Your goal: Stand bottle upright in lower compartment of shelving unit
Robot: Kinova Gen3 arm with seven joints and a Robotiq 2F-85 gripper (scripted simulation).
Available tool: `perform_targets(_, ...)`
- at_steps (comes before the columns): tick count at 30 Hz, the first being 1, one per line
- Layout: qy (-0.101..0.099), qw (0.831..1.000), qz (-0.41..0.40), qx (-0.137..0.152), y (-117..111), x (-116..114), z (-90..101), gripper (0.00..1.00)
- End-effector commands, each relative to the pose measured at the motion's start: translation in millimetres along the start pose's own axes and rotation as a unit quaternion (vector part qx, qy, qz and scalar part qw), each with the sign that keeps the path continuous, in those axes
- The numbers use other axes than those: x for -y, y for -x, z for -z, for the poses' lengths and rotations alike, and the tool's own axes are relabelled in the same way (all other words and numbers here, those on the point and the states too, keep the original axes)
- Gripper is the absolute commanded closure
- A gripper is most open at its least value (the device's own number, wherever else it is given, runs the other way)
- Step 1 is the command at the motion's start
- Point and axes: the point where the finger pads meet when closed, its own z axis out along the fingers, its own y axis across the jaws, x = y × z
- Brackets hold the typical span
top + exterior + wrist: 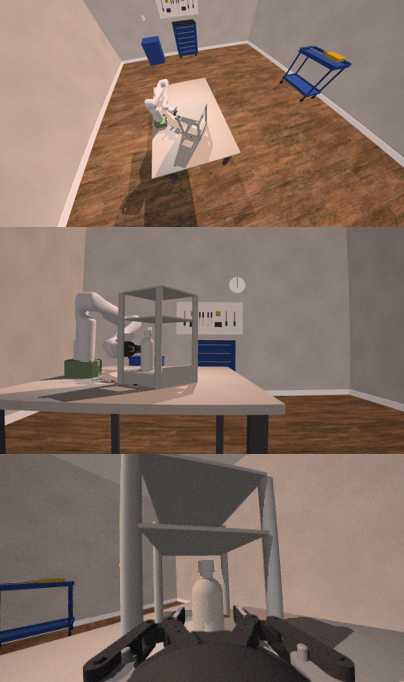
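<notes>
A white bottle (pixel 147 353) (pixel 207 604) stands upright, cap up, inside the lower compartment of the grey shelving unit (pixel 192 108) (pixel 158 339) (pixel 131 554), near the side facing the arm. The unit stands on the table (pixel 197 87) (pixel 226 390). My gripper (pixel 177 113) (pixel 138 348) (pixel 208 613) is open and empty. It is level with the bottle's body, just outside the unit, with its fingertips a little short of the bottle and to either side of it. In the overhead view the unit's top hides the bottle.
The arm's green base (pixel 160 123) (pixel 82 368) sits on the table left of the unit. A middle shelf (pixel 158 318) lies just above the bottle's cap. A blue cart (pixel 316 70) (pixel 35 604), a tool chest (pixel 184 38) and a blue cabinet (pixel 152 50) stand far off by the walls.
</notes>
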Motion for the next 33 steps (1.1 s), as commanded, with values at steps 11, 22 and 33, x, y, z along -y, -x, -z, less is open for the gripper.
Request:
perform_targets(11, -0.001, 1.000, -0.001, 0.001, 0, 1, 16.4, 0.22)
perform_targets(22, -0.001, 1.000, -0.001, 0.001, 0, 1, 40.6, 0.22)
perform_targets(33, -0.001, 1.000, -0.001, 0.001, 0, 1, 73.3, 0.22)
